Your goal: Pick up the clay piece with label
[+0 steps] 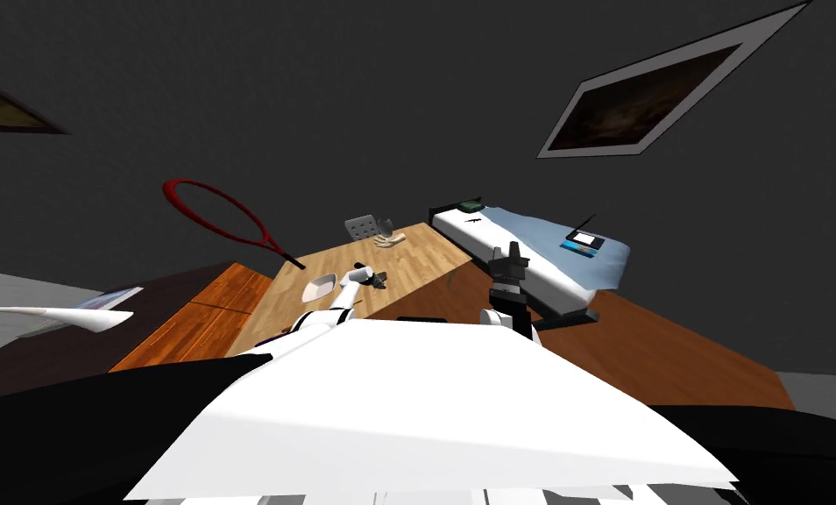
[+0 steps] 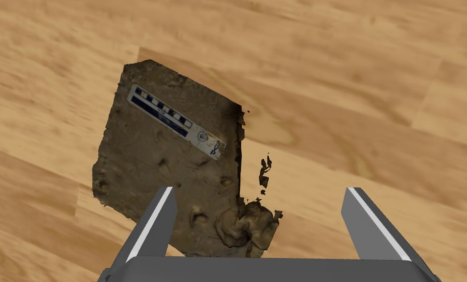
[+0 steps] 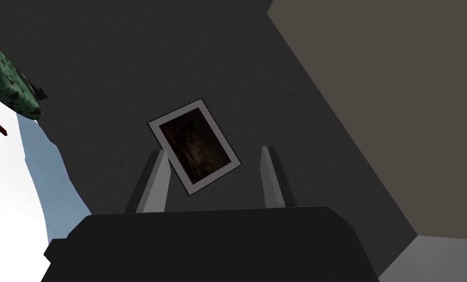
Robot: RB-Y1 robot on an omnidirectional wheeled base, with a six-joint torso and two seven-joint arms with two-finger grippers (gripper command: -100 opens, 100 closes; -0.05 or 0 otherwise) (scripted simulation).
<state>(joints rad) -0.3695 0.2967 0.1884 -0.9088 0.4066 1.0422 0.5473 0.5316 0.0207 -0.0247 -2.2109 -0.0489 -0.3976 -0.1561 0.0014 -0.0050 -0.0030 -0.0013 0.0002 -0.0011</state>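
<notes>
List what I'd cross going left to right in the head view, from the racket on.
Racket → bowl → left gripper → right gripper → blue device.

This is a room in a home, seemingly a bedroom: a bed (image 1: pixel 543 282) with a pale blue blanket (image 1: pixel 548 235) stands beside a wooden table (image 1: pixel 412 254), a framed picture (image 1: pixel 644 105) hangs on the dark wall, and a red racket (image 1: pixel 223 215) is near the table.

The clay piece (image 2: pixel 169 161) — brown, flat (white-and-blue label on top) — lies on light wood.
</notes>
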